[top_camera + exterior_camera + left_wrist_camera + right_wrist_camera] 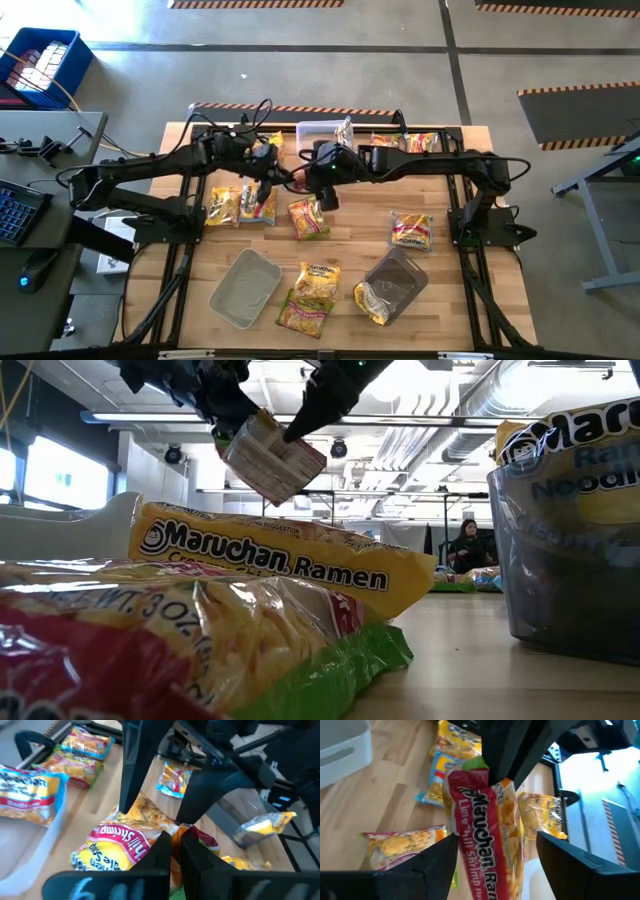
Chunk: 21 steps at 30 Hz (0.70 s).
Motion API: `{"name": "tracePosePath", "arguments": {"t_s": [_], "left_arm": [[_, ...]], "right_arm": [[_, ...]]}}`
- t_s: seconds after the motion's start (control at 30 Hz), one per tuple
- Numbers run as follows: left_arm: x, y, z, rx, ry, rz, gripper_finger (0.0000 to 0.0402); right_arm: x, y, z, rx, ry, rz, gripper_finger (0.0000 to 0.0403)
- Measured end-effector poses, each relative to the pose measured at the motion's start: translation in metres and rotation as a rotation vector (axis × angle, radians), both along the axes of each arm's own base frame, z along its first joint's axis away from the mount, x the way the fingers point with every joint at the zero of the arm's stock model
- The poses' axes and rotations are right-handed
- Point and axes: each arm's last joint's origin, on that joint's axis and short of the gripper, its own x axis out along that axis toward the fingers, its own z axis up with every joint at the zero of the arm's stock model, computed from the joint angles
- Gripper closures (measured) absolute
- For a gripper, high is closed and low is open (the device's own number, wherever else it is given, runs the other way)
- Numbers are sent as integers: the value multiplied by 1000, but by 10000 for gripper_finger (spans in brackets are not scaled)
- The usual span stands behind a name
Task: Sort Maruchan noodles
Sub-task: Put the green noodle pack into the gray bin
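Note:
A pink-red and green Maruchan noodles packet [490, 820] hangs in the air over the table's middle, well above the other packets in the low view [272, 455]. My left gripper [175, 837] is shut on it, near the table's centre [268, 178]. My right gripper [495, 865] is open. It comes from the right [325, 190], and its two fingers stand on either side of the packet's free lower half with a gap on each side. Several more noodle packets [308, 218] lie flat on the wooden table. My left gripper pinches the packet by one short end [501, 784] between its two fingers. The fingers [160, 851] slant downward at it from the table's left. The packet hangs tilted below them, clear of the table and of the other packets.
A light tub [245, 288] and a dark tub [393, 285] holding a packet stand near the front edge. A clear tub [320, 132] with a packet stands at the far edge, with more packets [405, 142] beside it. Black frame rails [180, 250] run along both sides.

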Motion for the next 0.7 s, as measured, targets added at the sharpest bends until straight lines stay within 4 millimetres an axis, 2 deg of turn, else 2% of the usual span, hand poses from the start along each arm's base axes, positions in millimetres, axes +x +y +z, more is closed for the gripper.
{"name": "tracePosePath", "arguments": {"t_s": [0.17, 0.43, 0.7], "left_arm": [[2, 1, 4, -1, -40, 12, 401], [1, 8, 7, 13, -63, 98, 401], [2, 8, 11, 2, -113, 53, 401]], "right_arm": [[1, -1, -7, -1, -18, -5, 144], [3, -3, -3, -83, -63, -103, 144], [3, -13, -3, -109, -55, -73, 156]]}}
